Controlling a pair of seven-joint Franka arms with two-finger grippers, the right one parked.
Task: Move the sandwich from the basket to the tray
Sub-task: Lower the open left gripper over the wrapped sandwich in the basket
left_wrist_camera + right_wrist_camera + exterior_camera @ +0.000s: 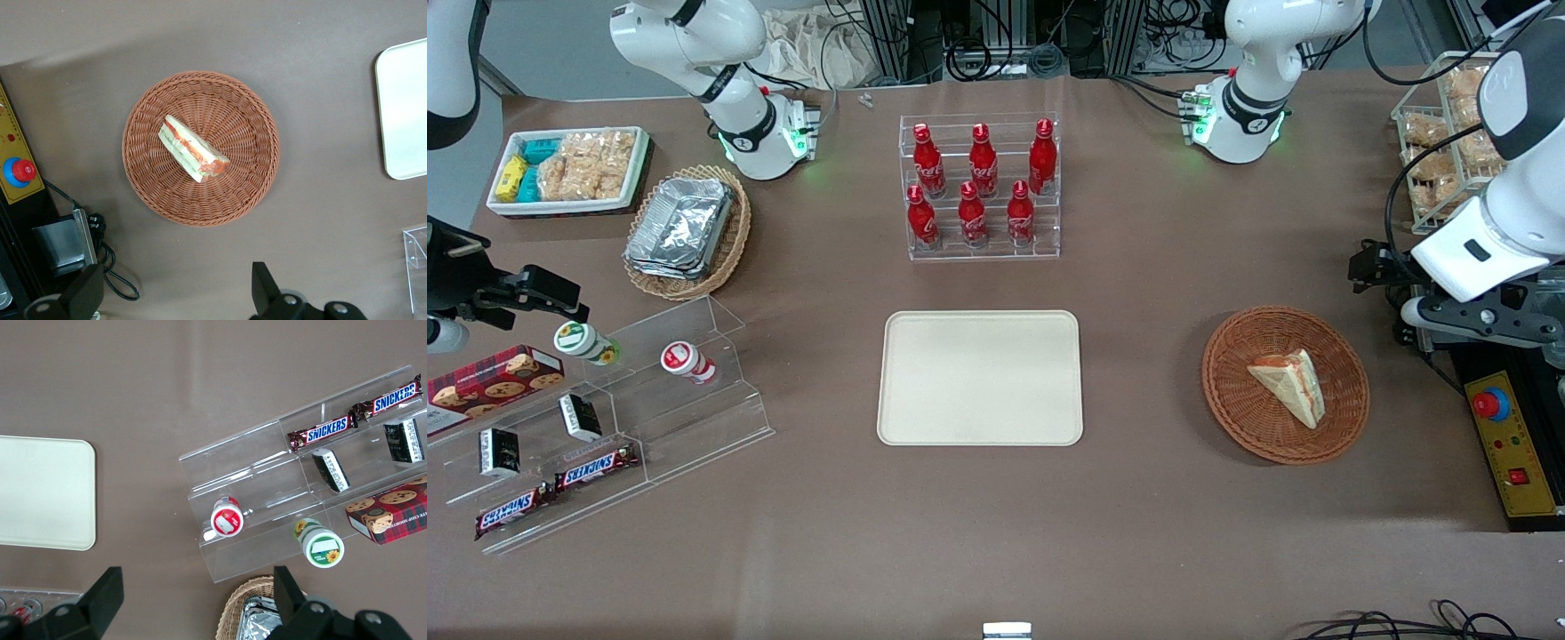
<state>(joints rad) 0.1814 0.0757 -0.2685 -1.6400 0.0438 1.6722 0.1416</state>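
The sandwich [1289, 386] is a pale triangular wedge with red and green filling. It lies in the round reddish-brown basket [1232, 391] toward the working arm's end of the table. The left wrist view shows the sandwich [192, 149] in the middle of the basket [253, 183]. The cream tray [980, 377] lies bare at the table's middle, and its edge shows in the left wrist view [403, 110]. My left gripper [1371, 267] hangs above the table beside the basket, farther from the front camera than the sandwich. It is open and empty [175, 297].
A clear rack of red bottles [980, 188] stands farther from the front camera than the tray. A yellow box with a red button [1507, 440] lies beside the basket at the table's end. A tan basket of foil containers [685, 231] and clear snack shelves [605, 418] stand toward the parked arm's end.
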